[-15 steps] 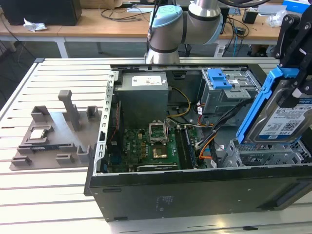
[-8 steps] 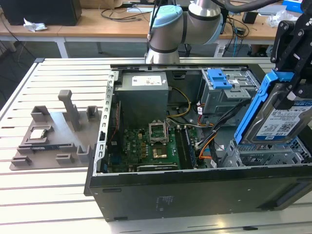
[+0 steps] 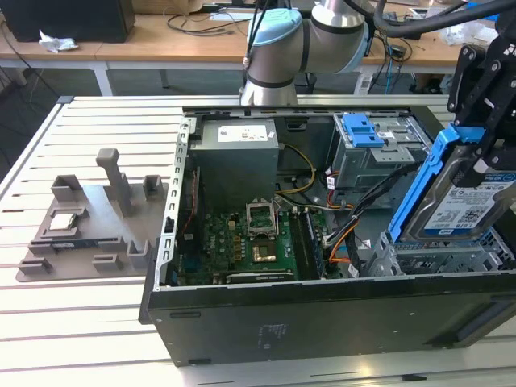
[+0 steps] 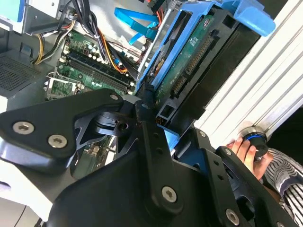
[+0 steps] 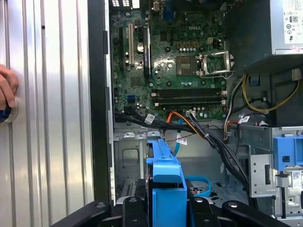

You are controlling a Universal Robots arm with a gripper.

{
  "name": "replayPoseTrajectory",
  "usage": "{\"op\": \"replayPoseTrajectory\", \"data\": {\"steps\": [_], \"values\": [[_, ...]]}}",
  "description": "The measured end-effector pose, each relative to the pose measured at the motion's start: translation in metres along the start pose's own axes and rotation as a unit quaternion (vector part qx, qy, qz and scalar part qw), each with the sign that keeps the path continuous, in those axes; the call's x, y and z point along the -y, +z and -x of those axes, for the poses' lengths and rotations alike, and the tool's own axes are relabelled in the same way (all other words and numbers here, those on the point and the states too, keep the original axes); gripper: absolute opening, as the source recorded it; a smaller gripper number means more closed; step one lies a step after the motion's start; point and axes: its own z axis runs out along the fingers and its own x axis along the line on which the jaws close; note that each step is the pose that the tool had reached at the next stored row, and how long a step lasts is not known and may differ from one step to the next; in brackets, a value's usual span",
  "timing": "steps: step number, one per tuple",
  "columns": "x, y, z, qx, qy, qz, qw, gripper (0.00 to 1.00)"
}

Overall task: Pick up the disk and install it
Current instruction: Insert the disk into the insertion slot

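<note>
The tool (image 3: 476, 165) is clamped on the disk (image 3: 463, 201), its black fingers (image 5: 137, 208) pressing either side of the disk's blue bracket in the first wrist view. The disk hangs tilted on edge, label side out, just above the metal drive bay (image 3: 439, 258) at the corner of the open computer case (image 3: 322, 314) nearest the tool; whether its lower edge touches the bay cannot be told.

Beneath and beside the tool, inside the case, lie the green motherboard (image 3: 242, 242) with its empty processor socket (image 3: 262, 216), a bundle of black, orange and yellow cables (image 3: 347, 234), and the grey power supply (image 3: 238, 153) on the far side from the tool. A second bay with a blue latch (image 3: 363, 129) sits just behind the tool.

The case rests on a tabletop (image 3: 72, 322) of pale slatted aluminium profiles (long grooves running across the exterior view). Well away from the tool, at the exterior view's left, a grey fixture plate (image 3: 97, 222) lies on those slats, carrying a small square chip (image 3: 64, 219) and several upright grey holders.

A person's hand (image 4: 241, 149) rests on a round knob (image 4: 251, 139) at the tabletop's edge in the second wrist view, near the tool's side of the case.

Beyond the tabletop, the robot arm's grey and pale-blue joint (image 3: 278, 40) rises in front of a wooden desk (image 3: 161, 40) strewn with cables; a dark box (image 3: 68, 18) stands on it, with grey floor below.
</note>
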Motion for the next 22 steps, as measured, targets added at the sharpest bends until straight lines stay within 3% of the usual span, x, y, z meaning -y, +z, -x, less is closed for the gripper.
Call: {"op": "replayPoseTrajectory", "data": {"steps": [8, 11, 13, 15, 22], "values": [[0.0, 0.0126, -0.0001, -0.0005, -0.001, 0.0, 1.0, 0.36], [-0.0003, 0.0205, -0.0002, -0.0007, -0.001, 0.0001, 1.0, 0.36], [-0.0018, 0.023, -0.0003, 0.0007, -0.001, -0.0001, 1.0, 0.36], [-0.0064, 0.0224, -0.0005, -0.0003, -0.001, -0.0001, 1.0, 0.36], [-0.0063, 0.0292, -0.0005, -0.0001, -0.001, -0.0001, 1.0, 0.36]]}}
